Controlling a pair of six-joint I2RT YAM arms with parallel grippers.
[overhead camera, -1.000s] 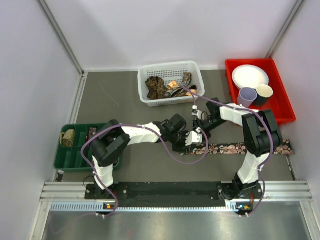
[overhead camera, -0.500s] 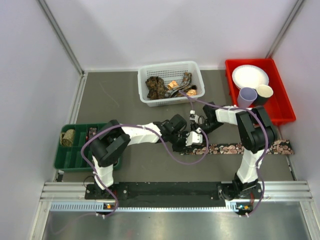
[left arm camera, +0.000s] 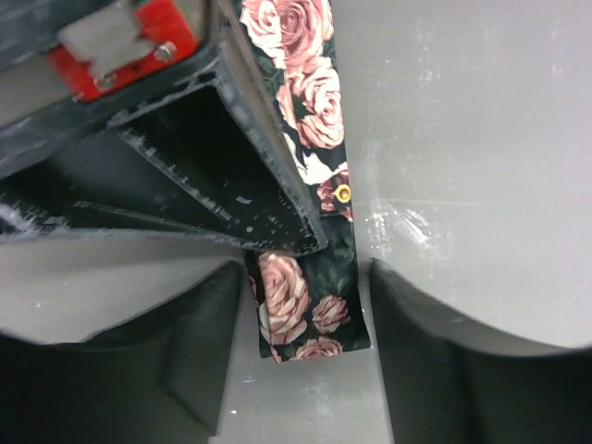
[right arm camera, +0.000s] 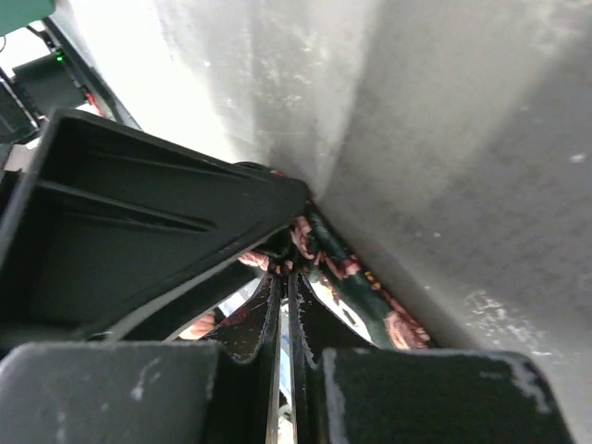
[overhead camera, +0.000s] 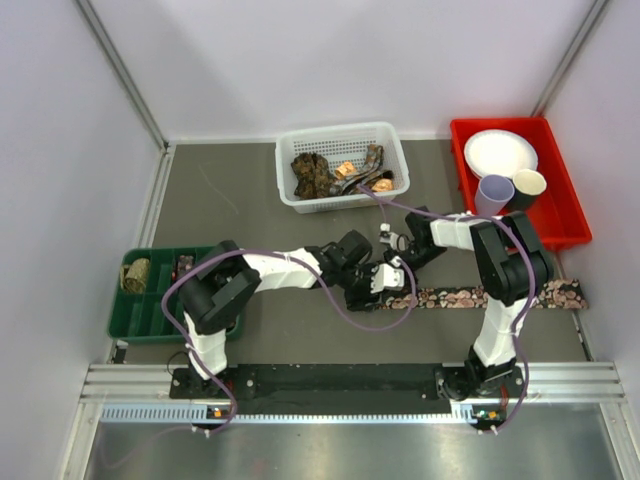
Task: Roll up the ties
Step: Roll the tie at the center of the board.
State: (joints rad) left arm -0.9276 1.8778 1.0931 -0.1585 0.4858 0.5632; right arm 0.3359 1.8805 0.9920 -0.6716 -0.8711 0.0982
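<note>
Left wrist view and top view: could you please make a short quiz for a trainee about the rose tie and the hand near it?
1. True or false: the tie lies stretched out on the table, not rolled.
2. The left hand is: A) open, with a finger on each side of the tie's end; B) shut on the tie; C) shut, holding nothing.
3. What colour is the basket that holds more ties?
Key: 1 true; 2 A; 3 white.

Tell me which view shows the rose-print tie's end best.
Left wrist: the end of the tie lies sharp between the open left fingers, roses clear. Top external shows only part of the strip on the table, small. Right wrist catches only a sliver past the shut right fingers.
</note>
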